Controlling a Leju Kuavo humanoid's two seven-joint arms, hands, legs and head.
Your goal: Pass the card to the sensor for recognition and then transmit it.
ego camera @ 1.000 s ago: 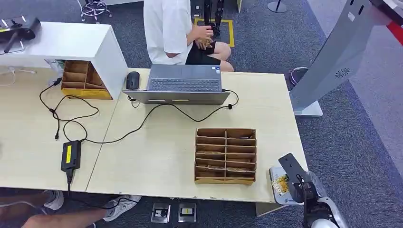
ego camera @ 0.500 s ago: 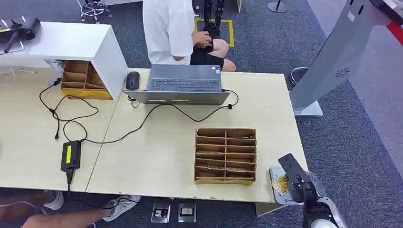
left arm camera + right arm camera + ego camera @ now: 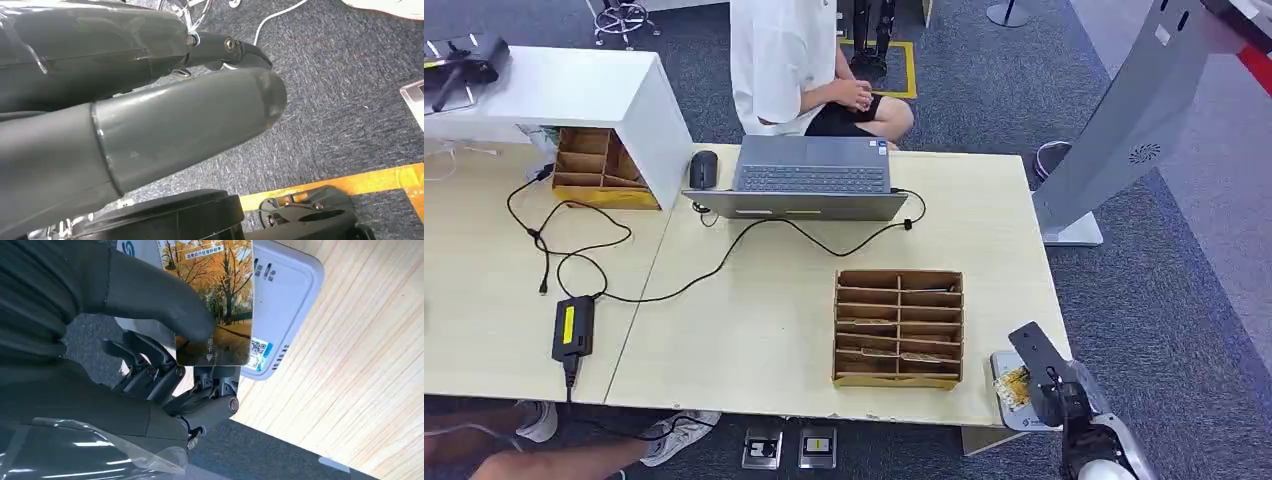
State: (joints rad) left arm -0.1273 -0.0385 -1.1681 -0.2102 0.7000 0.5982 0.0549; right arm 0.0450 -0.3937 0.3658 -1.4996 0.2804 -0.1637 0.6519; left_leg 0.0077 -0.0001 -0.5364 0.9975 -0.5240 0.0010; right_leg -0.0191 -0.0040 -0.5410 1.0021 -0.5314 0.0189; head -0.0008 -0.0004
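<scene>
Right now, right hand (image 3: 1049, 385) down at the near right corner of the counter (image 3: 754, 330), pinching the card (image 3: 215, 300) between thumb and the darker fingers (image 3: 150, 375) — autumn-tree picture on the card face, some print along its edge too small to read. Card held just over the white sensor (image 3: 287, 305), a flat rounded box sitting on the counter's corner; whether card and sensor actually touch, can't tell from either view. Same spot from the head view: card (image 3: 1016, 383) showing as a yellowish patch on top of the sensor (image 3: 1004, 362), hand wrapped in clear plastic behind it. Left hand (image 3: 165, 115) hanging low over grey carpet, fingers straight and holding nothing, so released. Elsewhere on the counter — a brown cardboard organizer (image 3: 899, 328) with slotted compartments just left of the sensor, an open laptop (image 3: 809, 178) at the far edge with a mouse (image 3: 703, 168) beside it, a black power brick (image 3: 572, 327) with its cable trailing across. Person in a white shirt (image 3: 779, 60) seated beyond the laptop.
</scene>
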